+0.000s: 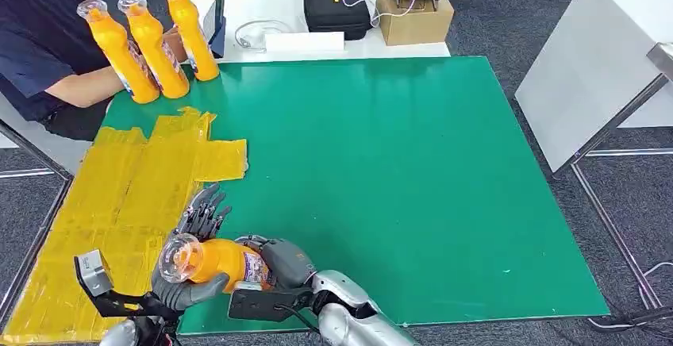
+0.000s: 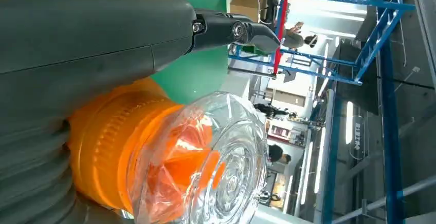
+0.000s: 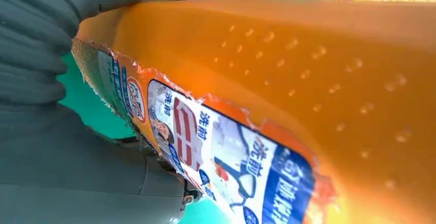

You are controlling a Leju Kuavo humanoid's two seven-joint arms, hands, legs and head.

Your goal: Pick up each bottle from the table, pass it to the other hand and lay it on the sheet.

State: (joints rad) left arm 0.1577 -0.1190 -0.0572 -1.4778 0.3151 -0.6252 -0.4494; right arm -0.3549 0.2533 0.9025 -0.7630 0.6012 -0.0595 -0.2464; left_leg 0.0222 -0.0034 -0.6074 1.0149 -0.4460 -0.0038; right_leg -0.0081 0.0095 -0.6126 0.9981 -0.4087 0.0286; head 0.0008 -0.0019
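Head view: orange bottle (image 1: 213,260) held on its side above the counter's (image 1: 381,163) near left corner, clear cap toward the yellow sheet (image 1: 119,203), gripped by the right hand (image 1: 279,263) at the base, left hand open at the neck. Three more bottles (image 1: 155,40) upright at the far left corner, beside a person's arm (image 1: 79,88). Left wrist view: thumb across the ribbed neck, fingers (image 2: 241,31) stretched past it. Right wrist view: fingers wrapped round the labelled body.
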